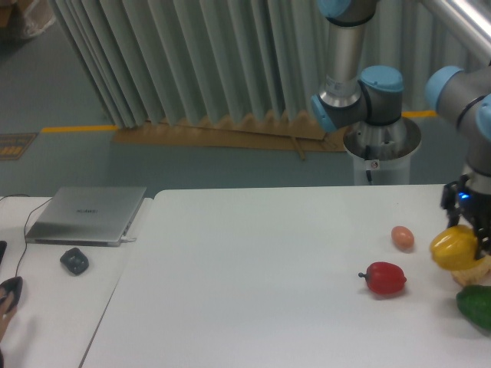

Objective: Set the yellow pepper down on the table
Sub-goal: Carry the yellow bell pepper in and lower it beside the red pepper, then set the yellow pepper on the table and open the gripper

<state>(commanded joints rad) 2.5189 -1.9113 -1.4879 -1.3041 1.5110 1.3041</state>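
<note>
You are seeing the gripper (pixel 465 230) clamping the yellow pepper (pixel 455 249) at the table (pixel 253 291)'s right edge, above the bread chunk (pixel 473 271); it is looking light, glossy, likely slippery; grip across its lobes.

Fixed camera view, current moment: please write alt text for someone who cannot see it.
At the right edge, the robot's hand holds a yellow pepper well above the white table, right above a tan bread chunk. Nearby lie a red pepper, an egg and a green pepper.
</note>
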